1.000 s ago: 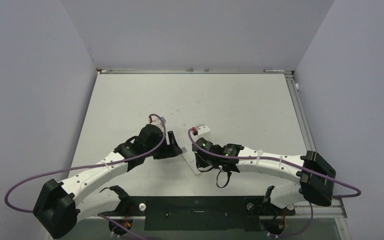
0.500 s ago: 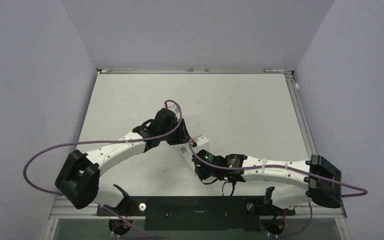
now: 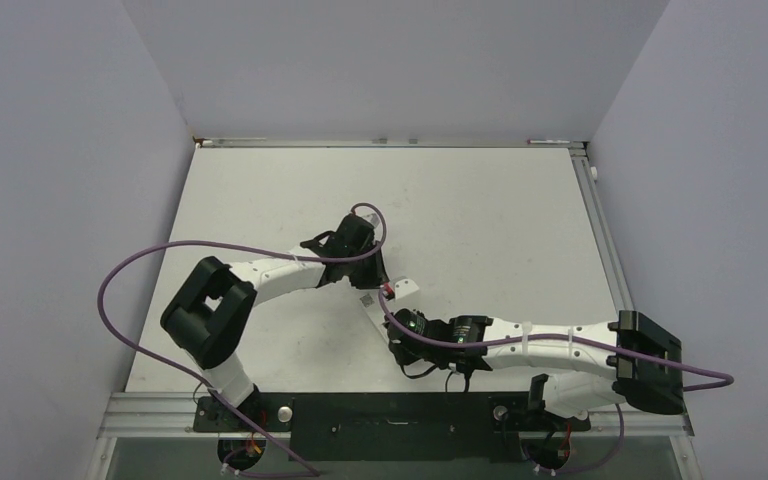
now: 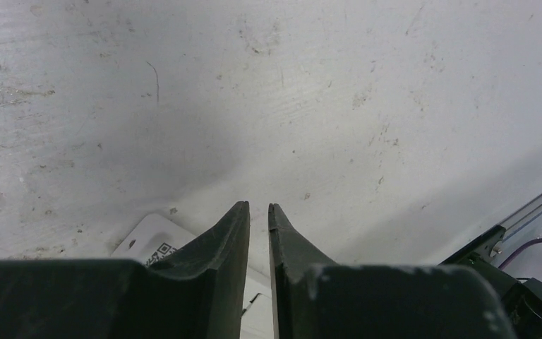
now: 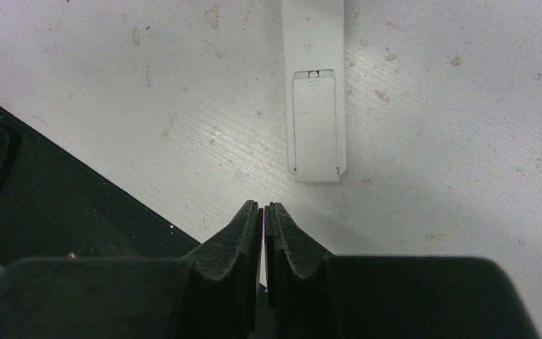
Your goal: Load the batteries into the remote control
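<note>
Plainly the slim white plastic remote control (image 5: 314, 85) lies flat on the scuffed pale counter (image 5: 113, 85) with its back up and the battery cover still on. It sits just ahead of the right fingers (image 5: 250, 215) and a little to their right, cover end nearest them, not touching. At its other end, a corner bearing a small printed code label shows beneath the left fingers (image 4: 238, 217), to their left. No battery shows in any view.

From where I stand the remote looks light, stiff and smooth, so I judge it would skate across the counter under a sideways push. The safest hold seems to be across its two long narrow edges, well clear of the cover so that it can still slide off. The cover's catch looks thin and probably won't stand prying.

The right fingers are pressed together with nothing between them. The left fingers stand a narrow slit apart, bare counter showing through, and they hold nothing either.

Compared with a second ago, the left arm has swung out from beside the remote and now reaches over its far end, its fingers drawn in from a wider spread. The right wrist has dropped back toward the black base plate (image 5: 56, 191), and its fingers have closed. The remote seems to lie where it did.
</note>
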